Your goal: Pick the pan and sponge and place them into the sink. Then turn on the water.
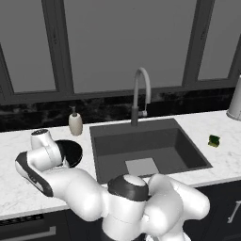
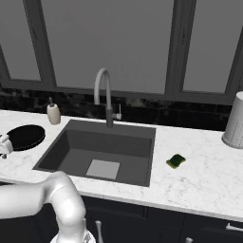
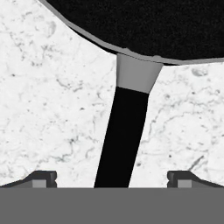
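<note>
Black and round, the pan (image 2: 24,136) is parked flat on the white marble surface (image 2: 204,175), off the left edge of the sink (image 2: 142,142) and near the surface's left end. Its straight black handle (image 3: 122,140) is seen in the hand view running from a grey collar at the pan's rim down toward the camera, so it lies right between the two fingers (image 3: 43,178). Those fingers are spread wide, one on each side of the handle with marble showing in the gaps, and nothing is being pinched or touched as far as can be told. In the left base view the pan (image 1: 71,151) is partly covered by the arm's wrist, which is bent over it.

Moving outward, the sink is a dark grey basin with a lighter grey square at its bottom, and nothing is lying in it. A grey gooseneck faucet (image 2: 105,95) is mounted at the middle of the sink's back edge, with no stream visible from it. A cream soap dispenser (image 2: 53,113) is stood at the back left corner of the sink, just behind the pan.

The green-and-yellow sponge (image 2: 176,161) is sat on the surface off the sink's right edge, well apart from the pan. A pale ribbed canister (image 2: 235,123) is placed toward the surface's back right end.
</note>
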